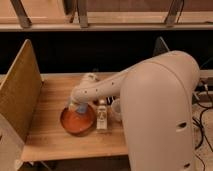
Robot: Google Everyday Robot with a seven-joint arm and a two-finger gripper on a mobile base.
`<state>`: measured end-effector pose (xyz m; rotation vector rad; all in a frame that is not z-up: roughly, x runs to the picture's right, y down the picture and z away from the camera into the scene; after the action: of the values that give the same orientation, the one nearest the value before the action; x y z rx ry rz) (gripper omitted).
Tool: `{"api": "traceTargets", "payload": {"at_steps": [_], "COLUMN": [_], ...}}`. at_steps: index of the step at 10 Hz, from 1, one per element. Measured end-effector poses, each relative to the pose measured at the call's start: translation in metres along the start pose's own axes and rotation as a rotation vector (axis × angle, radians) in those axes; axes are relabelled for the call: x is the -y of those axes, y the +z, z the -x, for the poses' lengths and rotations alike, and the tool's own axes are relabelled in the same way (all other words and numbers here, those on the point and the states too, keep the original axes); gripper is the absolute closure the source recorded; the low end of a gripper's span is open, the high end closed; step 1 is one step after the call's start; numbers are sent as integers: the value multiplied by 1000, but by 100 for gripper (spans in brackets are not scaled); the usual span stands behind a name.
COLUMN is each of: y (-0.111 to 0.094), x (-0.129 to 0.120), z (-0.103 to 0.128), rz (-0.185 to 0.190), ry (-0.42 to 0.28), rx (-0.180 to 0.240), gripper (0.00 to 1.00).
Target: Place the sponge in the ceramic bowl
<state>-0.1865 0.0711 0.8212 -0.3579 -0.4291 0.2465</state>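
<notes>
The orange-red ceramic bowl [76, 121] sits on the wooden table, left of centre. My white arm reaches left from the big robot body, and its gripper [80, 105] hangs over the bowl's far rim. The sponge [82, 108] shows at the gripper's tip, being let go over the inside of the bowl. I cannot tell whether the sponge touches the bowl.
A whitish upright bottle [102, 116] stands just right of the bowl, with a small whitish cup [115, 109] beside it. A tall woven panel [20, 92] walls the table's left side. The robot body [160, 115] fills the right. The table's front edge [75, 150] is near.
</notes>
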Motion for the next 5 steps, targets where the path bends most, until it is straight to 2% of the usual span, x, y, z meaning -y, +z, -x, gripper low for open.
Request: {"api": "traceTargets", "payload": {"at_steps": [2,3,5], "y": [0,1,1], "x": [0,0,0], "z": [0,0,0], "rz": [0,1,1], "ry": [0,0,0], "rx": [0,0,0], "gripper": [27,21,20]}}
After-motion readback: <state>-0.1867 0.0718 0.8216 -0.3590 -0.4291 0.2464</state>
